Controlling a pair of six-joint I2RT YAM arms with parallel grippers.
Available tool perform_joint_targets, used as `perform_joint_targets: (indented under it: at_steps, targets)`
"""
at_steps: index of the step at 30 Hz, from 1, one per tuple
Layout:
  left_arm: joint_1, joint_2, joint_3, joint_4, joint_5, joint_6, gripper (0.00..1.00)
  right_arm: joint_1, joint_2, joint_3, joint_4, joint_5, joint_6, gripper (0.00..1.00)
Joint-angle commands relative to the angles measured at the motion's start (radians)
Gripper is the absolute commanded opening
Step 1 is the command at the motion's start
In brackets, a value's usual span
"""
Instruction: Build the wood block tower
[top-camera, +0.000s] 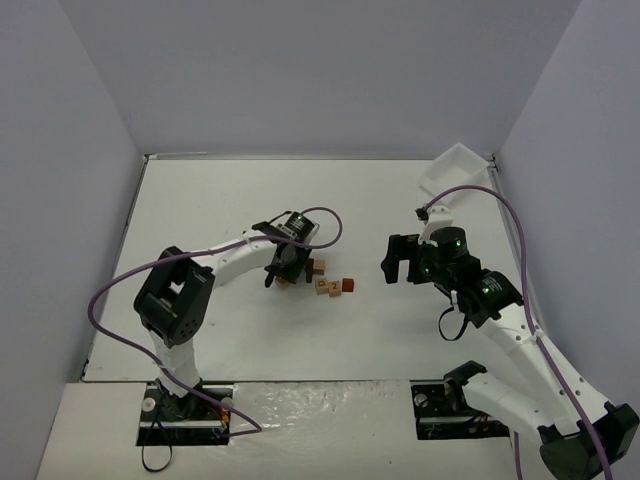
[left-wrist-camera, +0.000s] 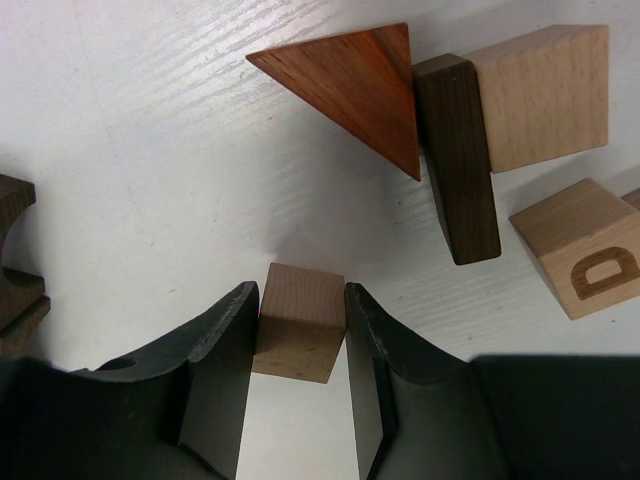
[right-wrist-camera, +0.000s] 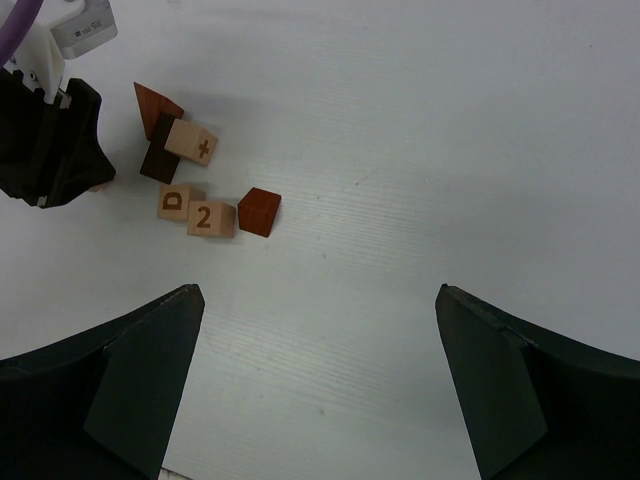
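Note:
My left gripper (left-wrist-camera: 301, 292) is shut on a pale tan cube (left-wrist-camera: 300, 325), one finger against each side. Just beyond it lies a cluster (top-camera: 319, 268): a red-brown wedge (left-wrist-camera: 352, 85), a dark brown block (left-wrist-camera: 460, 165) and a pale cube (left-wrist-camera: 545, 95). A pale cube printed D (left-wrist-camera: 588, 250) lies to their right. In the right wrist view the D cube (right-wrist-camera: 173, 200), a pale cube printed 2 (right-wrist-camera: 210, 217) and a red-brown cube (right-wrist-camera: 258, 211) lie in a row. My right gripper (right-wrist-camera: 318, 295) is open and empty, right of the blocks.
A white plastic tray (top-camera: 455, 165) lies at the far right corner. A dark brown shaped block (left-wrist-camera: 15, 265) shows at the left edge of the left wrist view. Purple cables loop over both arms. Grey walls close in the white table (top-camera: 200, 330).

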Motion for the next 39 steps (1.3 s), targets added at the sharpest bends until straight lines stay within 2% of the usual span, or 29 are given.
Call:
perform_joint_targets:
  at_steps: [1, 6, 11, 14, 19, 30, 39]
  targets:
    - [0.036, -0.103, 0.065, -0.043, -0.006, 0.057, 0.1, 0.003, 0.012, 0.018, 0.03, 0.0, -0.001, 1.0]
    - [0.116, -0.19, 0.074, -0.075, 0.019, 0.145, 0.1, 0.003, 0.021, 0.024, 0.03, -0.008, -0.002, 1.0]
    - [0.253, -0.244, 0.074, -0.097, 0.089, 0.247, 0.1, 0.003, 0.032, 0.027, 0.031, -0.013, -0.002, 1.0]
    - [0.314, -0.25, 0.084, -0.109, 0.119, 0.348, 0.1, 0.003, 0.04, 0.03, 0.031, -0.02, -0.001, 1.0]
    - [0.397, -0.226, 0.109, -0.119, 0.192, 0.407, 0.1, 0.003, 0.047, 0.03, 0.031, -0.028, 0.002, 1.0]
    - [0.446, -0.152, 0.113, -0.131, 0.266, 0.418, 0.11, 0.003, 0.056, 0.033, 0.031, -0.028, 0.002, 1.0]
    - [0.457, -0.123, 0.091, -0.131, 0.269, 0.43, 0.11, 0.003, 0.06, 0.029, 0.031, -0.028, 0.002, 1.0]
